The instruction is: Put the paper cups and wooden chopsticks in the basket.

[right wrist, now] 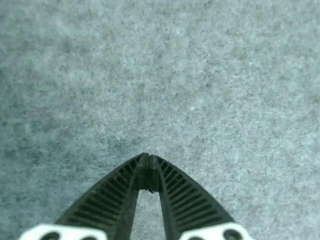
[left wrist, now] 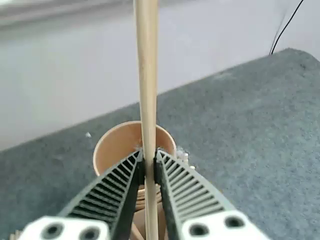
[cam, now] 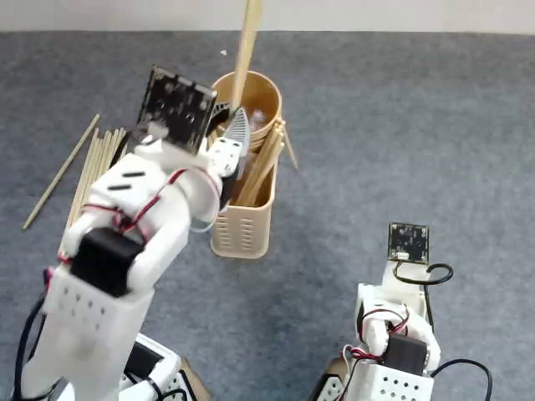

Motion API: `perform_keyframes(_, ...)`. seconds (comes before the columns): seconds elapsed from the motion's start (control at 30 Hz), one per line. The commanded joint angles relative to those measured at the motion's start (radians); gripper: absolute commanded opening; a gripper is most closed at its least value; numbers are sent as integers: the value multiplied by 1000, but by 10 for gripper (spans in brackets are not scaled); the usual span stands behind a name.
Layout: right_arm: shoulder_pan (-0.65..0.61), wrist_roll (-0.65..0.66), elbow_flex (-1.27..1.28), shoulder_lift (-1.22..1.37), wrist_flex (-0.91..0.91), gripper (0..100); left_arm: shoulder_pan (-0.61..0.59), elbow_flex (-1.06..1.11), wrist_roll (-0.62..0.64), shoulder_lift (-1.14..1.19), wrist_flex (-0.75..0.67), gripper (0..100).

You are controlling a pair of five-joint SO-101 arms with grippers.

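Basket first, from the high view: the beige slotted plastic basket point(cam: 241, 230) stood upright on the grey carpeted table point(cam: 418, 109). The round brown paper cup point(cam: 261, 90) sat in its far end, and several wooden chopsticks point(cam: 266, 163) leaned inside beside it. My left gripper point(cam: 236, 127) hung over the cup, pinching one long pale wooden chopstick point(cam: 247, 38) that rose upright past the frame's top. A loose bundle of wooden chopsticks point(cam: 94, 167) lay on the carpet at the outer side of my left arm. My right arm point(cam: 399, 334) sat folded, well apart from the basket.

Left wrist view: my fingers point(left wrist: 115, 185) pressed on that chopstick point(left wrist: 146, 75), the cup point(left wrist: 112, 150) directly below.

Right wrist view: my right gripper point(right wrist: 148, 161) was pressed together, tips touching, above bare carpet point(right wrist: 210, 75).
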Motion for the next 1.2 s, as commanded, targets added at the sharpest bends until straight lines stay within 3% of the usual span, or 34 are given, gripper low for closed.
perform_keyframes(0.0, 7, -12, 136, -12, 4, 5, 15, -31, 18, 19, -23, 7)
perform_keyframes(0.17, 7, -12, 136, -12, 4, 5, 13, -31, 18, 13, -17, 11)
perform_keyframes(0.37, 7, -12, 136, -12, 4, 5, 13, -31, 20, 12, 20, 133)
perform_keyframes(0.63, 7, -12, 136, -12, 4, 5, -47, -36, 18, 12, 20, 130)
perform_keyframes(0.77, 7, -12, 136, -12, 4, 5, -197, -42, 15, 12, 17, 130)
perform_keyframes(1.0, 7, -12, 136, -12, 4, 5, -740, 50, 0, 45, 14, 132)
perform_keyframes(1.17, 7, -12, 136, -12, 4, 5, -877, 133, -356, 211, 21, 130)
